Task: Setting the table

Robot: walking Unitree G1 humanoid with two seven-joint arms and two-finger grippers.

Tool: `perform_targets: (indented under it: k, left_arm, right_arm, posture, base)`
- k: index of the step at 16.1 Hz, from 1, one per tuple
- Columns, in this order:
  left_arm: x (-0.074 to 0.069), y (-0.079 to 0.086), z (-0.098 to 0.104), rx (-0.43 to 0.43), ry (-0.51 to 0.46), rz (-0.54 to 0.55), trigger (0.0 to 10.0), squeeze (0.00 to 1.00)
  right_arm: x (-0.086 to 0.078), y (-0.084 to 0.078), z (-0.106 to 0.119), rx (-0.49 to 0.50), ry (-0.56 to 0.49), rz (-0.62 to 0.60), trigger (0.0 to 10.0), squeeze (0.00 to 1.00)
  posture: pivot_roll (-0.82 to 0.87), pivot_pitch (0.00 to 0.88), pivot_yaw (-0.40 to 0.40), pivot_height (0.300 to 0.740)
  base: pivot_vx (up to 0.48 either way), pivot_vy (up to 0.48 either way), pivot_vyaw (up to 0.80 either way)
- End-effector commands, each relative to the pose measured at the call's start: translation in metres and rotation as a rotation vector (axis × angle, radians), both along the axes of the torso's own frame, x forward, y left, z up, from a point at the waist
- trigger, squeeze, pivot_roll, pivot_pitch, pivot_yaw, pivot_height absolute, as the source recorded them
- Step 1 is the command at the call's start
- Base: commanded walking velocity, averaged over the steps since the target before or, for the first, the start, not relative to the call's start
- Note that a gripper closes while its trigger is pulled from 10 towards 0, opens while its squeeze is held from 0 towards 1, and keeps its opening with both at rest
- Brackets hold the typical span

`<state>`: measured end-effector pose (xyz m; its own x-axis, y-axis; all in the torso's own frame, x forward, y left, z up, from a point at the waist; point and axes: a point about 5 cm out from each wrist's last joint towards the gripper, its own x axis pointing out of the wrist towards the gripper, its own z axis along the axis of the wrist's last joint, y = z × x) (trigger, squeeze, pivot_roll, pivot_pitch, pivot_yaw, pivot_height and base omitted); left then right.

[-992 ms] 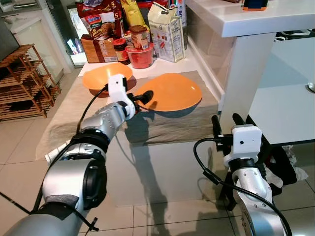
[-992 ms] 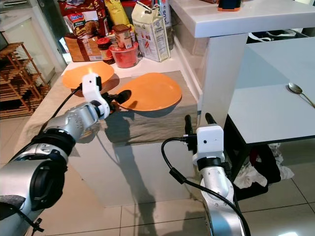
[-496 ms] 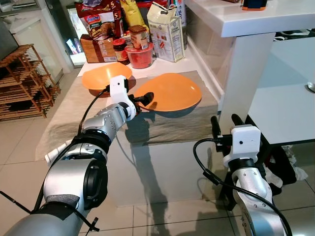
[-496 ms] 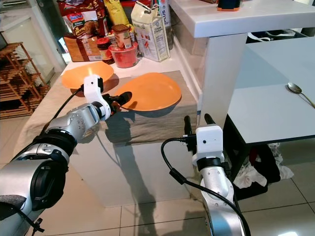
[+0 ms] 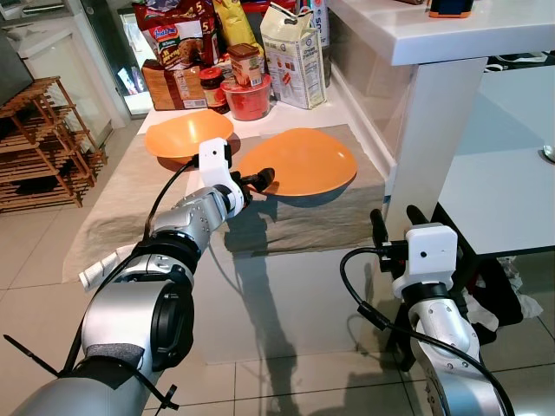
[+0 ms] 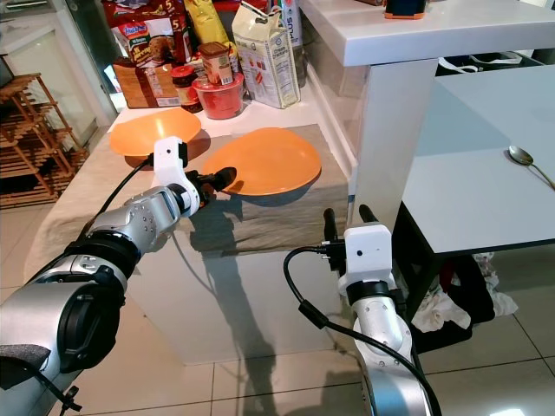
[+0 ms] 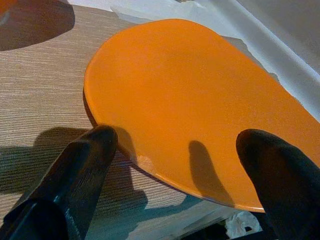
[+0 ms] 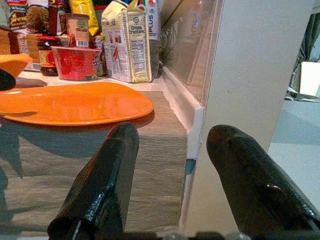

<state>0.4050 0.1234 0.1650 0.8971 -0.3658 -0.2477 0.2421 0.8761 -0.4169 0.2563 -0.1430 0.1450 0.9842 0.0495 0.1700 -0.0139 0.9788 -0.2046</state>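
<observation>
An orange plate (image 5: pixel 303 160) lies on the beige cloth (image 5: pixel 121 195) of the low counter, its near rim slightly raised above a shadow. My left gripper (image 5: pixel 262 180) is at the plate's left rim, open. In the left wrist view one finger (image 7: pixel 85 165) is beside the rim on the cloth and the other (image 7: pixel 280 175) hangs over the plate (image 7: pixel 190 100). A second orange plate (image 5: pixel 186 134) sits further back on the left. My right gripper (image 5: pixel 395 214) hangs open low by the counter's right corner, fingers (image 8: pixel 105 180) pointing forward.
A cracker carton (image 5: pixel 293 56), a red cup (image 5: pixel 248 98), jars and snack bags (image 5: pixel 178 35) crowd the counter's back. A white pillar (image 5: pixel 438 113) stands right of the counter. Beyond it is a white table (image 6: pixel 468 191) with a spoon (image 6: pixel 520 156). A wooden rack (image 5: pixel 39 143) stands on the left.
My left gripper has dropped slightly at the plate's rim. The plate lies as before. The right arm has dropped a touch.
</observation>
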Motion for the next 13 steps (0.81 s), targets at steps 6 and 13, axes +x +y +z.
perform_targets:
  k: [6,13]
  left_arm:
    - [0.0,-0.003,-0.002,0.015,0.013,0.014,10.0,0.0]
    - [0.009,0.016,0.033,0.267,-0.236,0.04,10.0,0.0]
  right_arm:
    - [-0.001,0.005,0.004,0.0,-0.009,0.025,10.0,0.0]
    - [-0.002,0.007,0.001,0.002,0.001,0.034,10.0,0.0]
  posture:
    - [-0.21,0.0,0.135,0.74]
    - [-0.19,0.0,0.13,0.74]
  base:
    - [0.0,0.0,0.0]
    - [0.0,0.0,0.0]
